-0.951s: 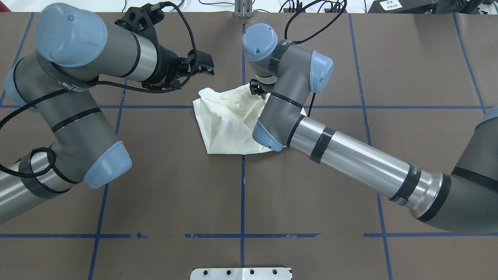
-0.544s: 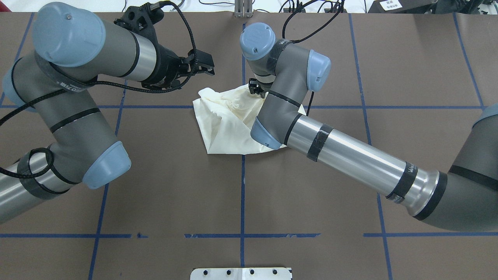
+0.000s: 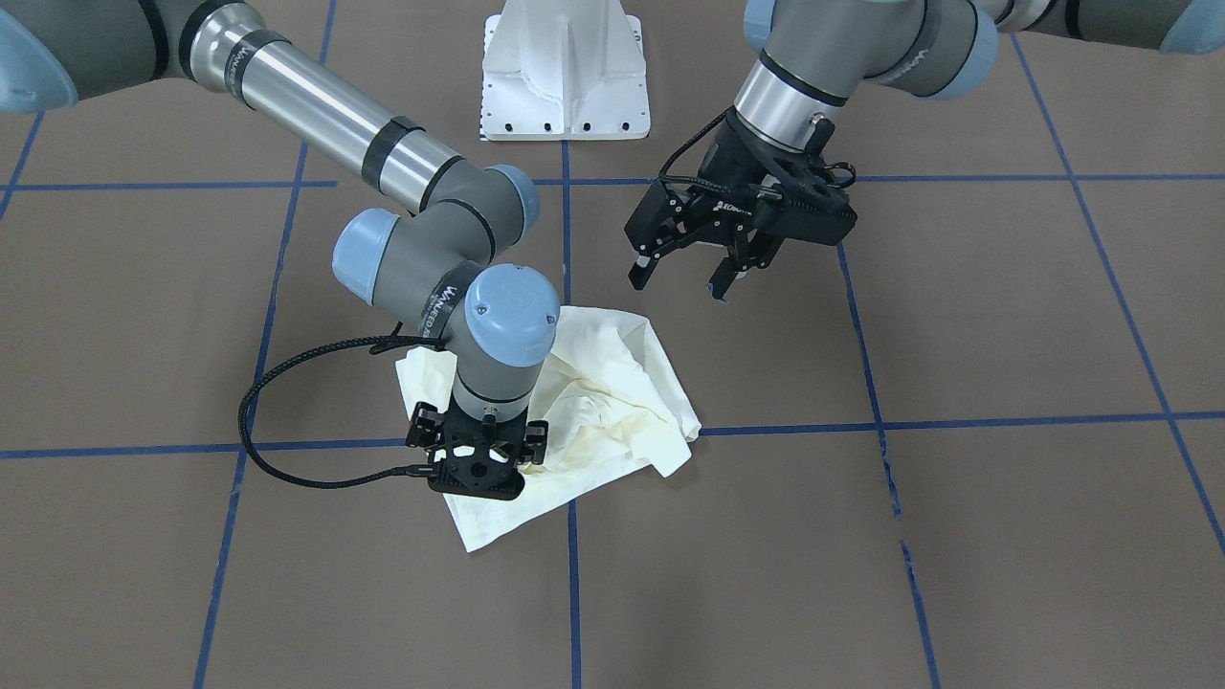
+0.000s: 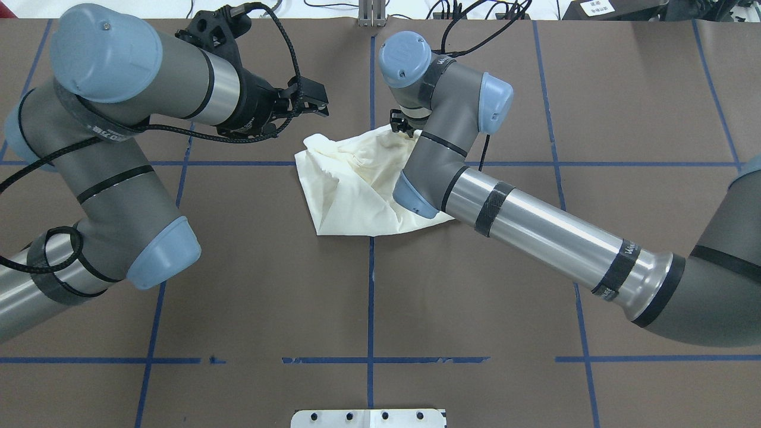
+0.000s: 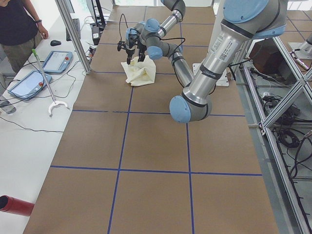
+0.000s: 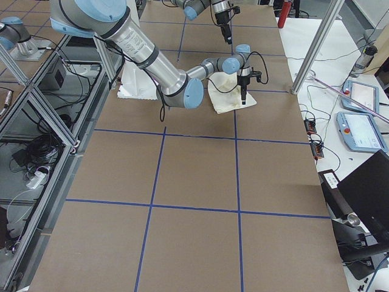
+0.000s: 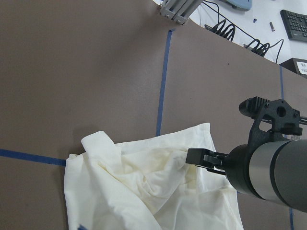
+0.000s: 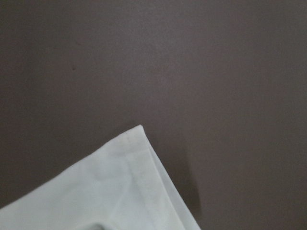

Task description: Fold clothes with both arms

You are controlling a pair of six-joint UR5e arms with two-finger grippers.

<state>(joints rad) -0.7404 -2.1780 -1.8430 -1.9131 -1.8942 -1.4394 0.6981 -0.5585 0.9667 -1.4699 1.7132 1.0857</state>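
Left end effector (image 3: 679,278) released, just beside shirt (image 3: 612,383). Right end effector (image 7: 199,157) on shirt's corner; open, not gripping. Best pinch the hem squarely.

Robotics lab: tape-gridded table (image 5: 146,146), aluminium framing (image 5: 72,36), teach pendants (image 6: 360,131) alongside.

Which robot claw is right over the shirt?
The right gripper: it points straight down over the cream shirt. The left gripper hangs open beside it, over bare table.

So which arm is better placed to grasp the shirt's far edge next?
Right. The right gripper stands over the shirt near its far edge; the left gripper hangs open beside the shirt, over the table.
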